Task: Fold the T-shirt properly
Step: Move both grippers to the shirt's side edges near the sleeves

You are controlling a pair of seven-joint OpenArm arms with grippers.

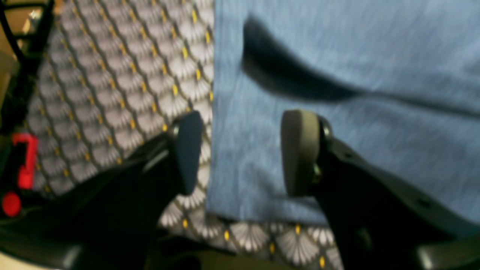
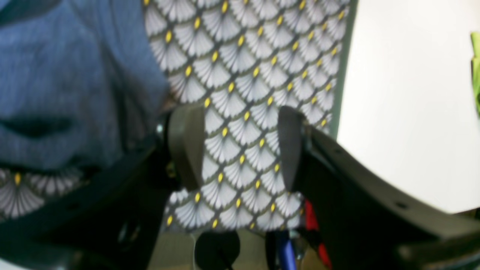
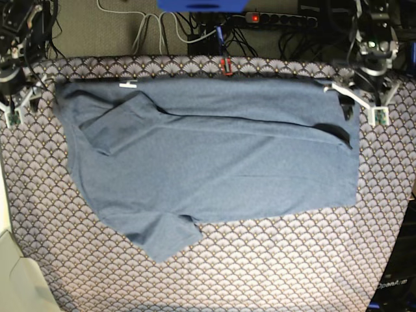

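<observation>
Right gripper (image 2: 242,146): jaws stand apart with nothing between them; through the gap only the tablecloth (image 2: 247,75) shows, and the T-shirt (image 2: 67,75) lies just beside the left pad. In the base view this gripper (image 3: 14,107) sits at the far left corner of the table.
T-shirt position: the slate-blue garment (image 3: 214,169) is spread flat across the middle of the table, already doubled lengthwise, one sleeve (image 3: 117,127) turned in at the upper left and the other sleeve (image 3: 166,237) sticking out at the lower left.
Feel: judged soft, light and limp; it will sag and drag, not keep a shape, and the cloth beneath could bunch if pinched along with it.
Crease: a raised ridge (image 3: 335,133) with a dark shadow near the right edge suggests the layers are not lying smooth.
Where to hold: probably the two far corners or hem edge, pinching all layers together.
Left gripper (image 1: 242,153): jaws apart and empty, straddling the shirt's edge (image 1: 213,131), one pad over tablecloth, the other over blue fabric. In the base view it (image 3: 364,104) hangs at the upper right corner.
</observation>
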